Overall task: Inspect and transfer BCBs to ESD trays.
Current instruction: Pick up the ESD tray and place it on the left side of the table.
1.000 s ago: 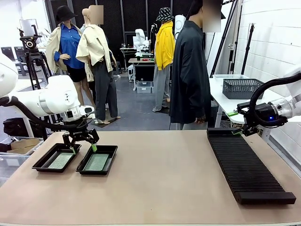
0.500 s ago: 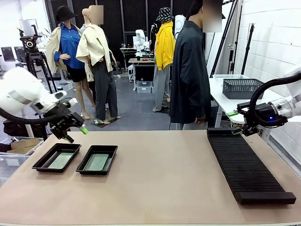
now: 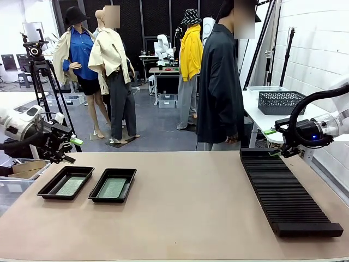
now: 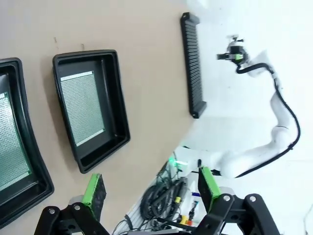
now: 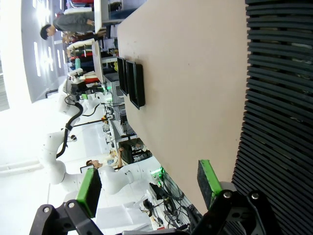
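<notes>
1. Left gripper (image 3: 70, 150): up off the table past its left edge, green pads wide apart, nothing between them.
2. Two ESD trays side by side near the left end of the table (image 3: 191, 207): left tray (image 3: 46, 188), right tray (image 3: 97, 194), just beside each other.
3. One of the BCBs flat in each: one green board (image 3: 71, 186) in the left tray, the other green board (image 3: 112, 188) in the right tray. Seen from the left wrist too, lying flat on the tray floor (image 4: 82, 108).
4. Looks like the moving part is done; both boards sit in trays. Best now to keep clear of the trays, so no bump and no slide.
5. Person (image 3: 221, 82) standing at the far side, not touching the table.
6. Long black rack (image 3: 283, 191) on the right side, well apart from the trays.
7. Right gripper (image 3: 283, 146): hanging near the far end of the rack, green pads apart, holding nothing.
</notes>
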Available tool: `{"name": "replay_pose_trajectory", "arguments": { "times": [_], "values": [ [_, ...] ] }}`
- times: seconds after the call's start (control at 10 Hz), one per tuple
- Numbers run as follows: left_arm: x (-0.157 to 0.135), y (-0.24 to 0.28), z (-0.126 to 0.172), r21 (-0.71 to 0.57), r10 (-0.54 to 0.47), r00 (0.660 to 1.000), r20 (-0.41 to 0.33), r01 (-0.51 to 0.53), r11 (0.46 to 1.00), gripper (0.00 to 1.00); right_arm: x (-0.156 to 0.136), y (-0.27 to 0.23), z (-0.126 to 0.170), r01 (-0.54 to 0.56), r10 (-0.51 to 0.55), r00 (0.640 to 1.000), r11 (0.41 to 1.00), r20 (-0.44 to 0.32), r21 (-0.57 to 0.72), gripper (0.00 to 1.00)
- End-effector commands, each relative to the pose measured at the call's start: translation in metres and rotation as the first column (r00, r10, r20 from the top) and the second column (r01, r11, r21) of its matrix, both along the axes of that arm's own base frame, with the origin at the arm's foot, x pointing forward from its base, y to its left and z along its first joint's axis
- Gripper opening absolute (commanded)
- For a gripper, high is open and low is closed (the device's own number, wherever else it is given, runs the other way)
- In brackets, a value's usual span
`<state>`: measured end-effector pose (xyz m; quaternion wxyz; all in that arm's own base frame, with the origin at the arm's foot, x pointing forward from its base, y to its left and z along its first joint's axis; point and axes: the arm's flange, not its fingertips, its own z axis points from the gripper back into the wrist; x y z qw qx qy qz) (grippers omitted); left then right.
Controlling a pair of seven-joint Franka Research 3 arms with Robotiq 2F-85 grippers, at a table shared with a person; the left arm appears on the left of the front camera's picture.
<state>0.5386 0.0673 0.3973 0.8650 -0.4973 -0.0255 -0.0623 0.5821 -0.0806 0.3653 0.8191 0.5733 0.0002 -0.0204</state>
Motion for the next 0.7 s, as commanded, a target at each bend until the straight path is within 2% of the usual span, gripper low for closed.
{"name": "replay_pose_trajectory", "arguments": {
  "times": [0.0,0.2,0.6],
  "values": [
    [0.005,0.017,-0.003,-0.106,0.03,0.999,-0.012,-0.031,0.994,1.0,-0.001,0.003,0.002,0.002,-0.002,1.0,1.0,-0.008,-0.004,1.0],
    [0.001,0.036,-0.011,-0.212,0.02,0.999,-0.046,-0.029,0.977,1.0,-0.001,0.003,0.002,0.002,-0.002,1.0,1.0,-0.008,-0.004,1.0],
    [0.003,0.052,-0.02,-0.247,0.064,0.994,-0.092,-0.085,0.965,1.0,-0.001,0.003,0.002,0.002,-0.002,1.0,1.0,-0.008,-0.004,1.0]
  ]
}}
